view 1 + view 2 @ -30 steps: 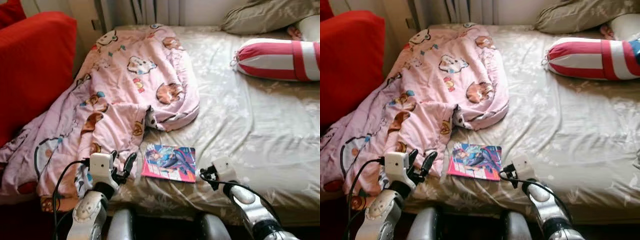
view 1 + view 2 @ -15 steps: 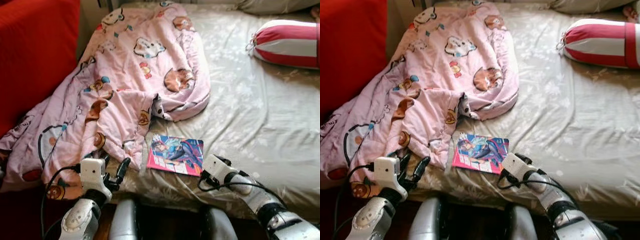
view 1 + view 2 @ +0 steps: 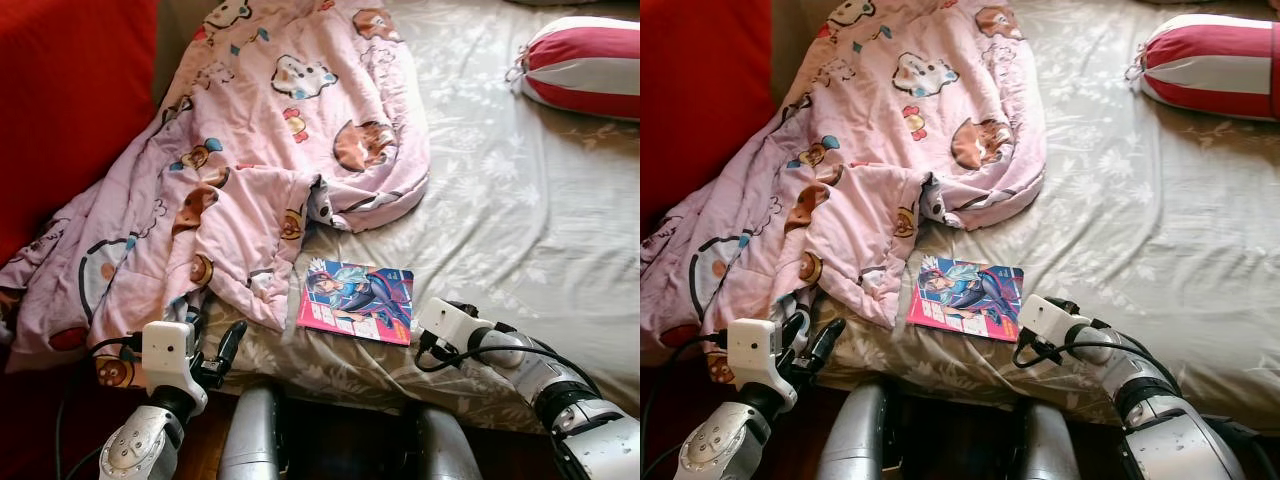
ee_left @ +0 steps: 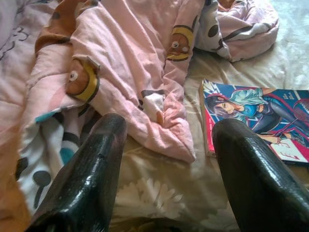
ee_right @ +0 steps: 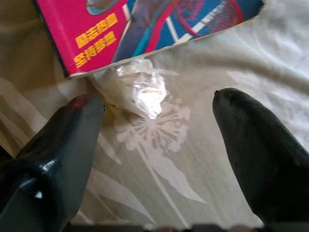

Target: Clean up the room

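Note:
A colourful comic book (image 3: pixel 355 300) lies flat on the bed near its front edge. A small crumpled clear wrapper (image 5: pixel 137 87) rests on the sheet against the book's edge. My right gripper (image 5: pixel 159 101) hovers open just over that wrapper, one finger on each side, at the book's right corner. My left gripper (image 3: pixel 212 335) is open and holds nothing. It sits low at the bed's edge, pointing at the pink cartoon blanket (image 3: pixel 260 150) and the book (image 4: pixel 256 116).
The blanket spreads over the bed's left half and hangs off its edge. A red sofa cushion (image 3: pixel 70 110) stands at the left. A red-and-white striped bolster (image 3: pixel 580 65) lies at the far right on the floral sheet (image 3: pixel 520 220).
The camera has tipped down and moved closer to the bed. My right arm has come down and reached in to the book's right corner. My left arm has sunk lower at the bed edge.

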